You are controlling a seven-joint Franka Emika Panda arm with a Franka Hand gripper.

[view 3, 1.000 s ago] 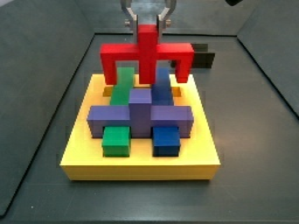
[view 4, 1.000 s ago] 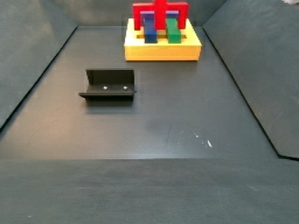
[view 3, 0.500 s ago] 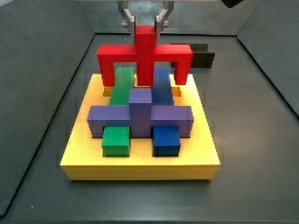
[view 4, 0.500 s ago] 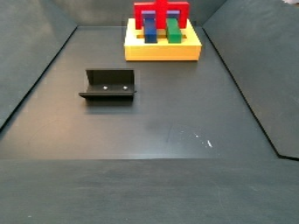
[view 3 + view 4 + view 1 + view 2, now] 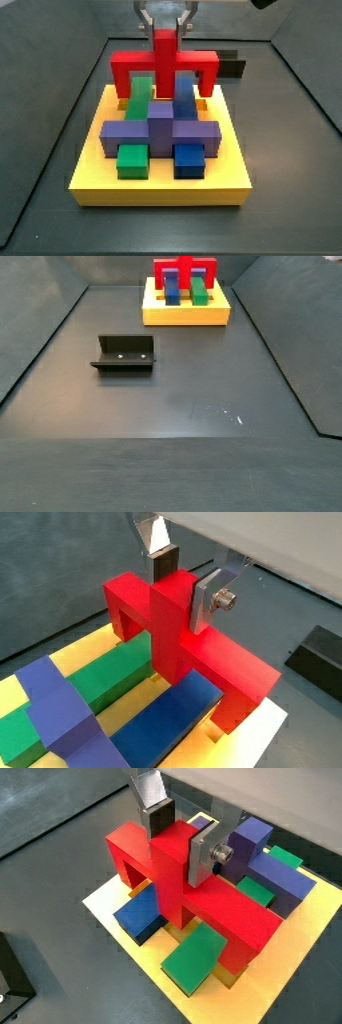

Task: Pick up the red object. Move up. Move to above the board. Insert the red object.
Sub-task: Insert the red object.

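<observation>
The red object [image 5: 166, 65] hangs over the far end of the yellow board [image 5: 160, 190]. Its two legs straddle the long green [image 5: 139, 100] and blue [image 5: 183, 98] bars. My gripper [image 5: 166, 28] is shut on its upright stem from above. Both wrist views show the stem [image 5: 174, 622] [image 5: 171, 873] clamped in the gripper [image 5: 185, 584] [image 5: 178, 838], with the legs reaching down close to the board [image 5: 287, 943]. A purple cross-shaped block [image 5: 160, 128] sits mid-board. The red object [image 5: 185, 273] and board [image 5: 185, 316] also show far back in a side view.
The fixture [image 5: 124, 353] stands on the dark floor left of centre, apart from the board; it also shows behind the board [image 5: 231, 68]. The ends of the long green [image 5: 132, 160] and blue [image 5: 190, 160] bars sit at the board's near end. Grey walls enclose the floor.
The gripper and the red object have moved a little sideways. Nothing else has moved.
</observation>
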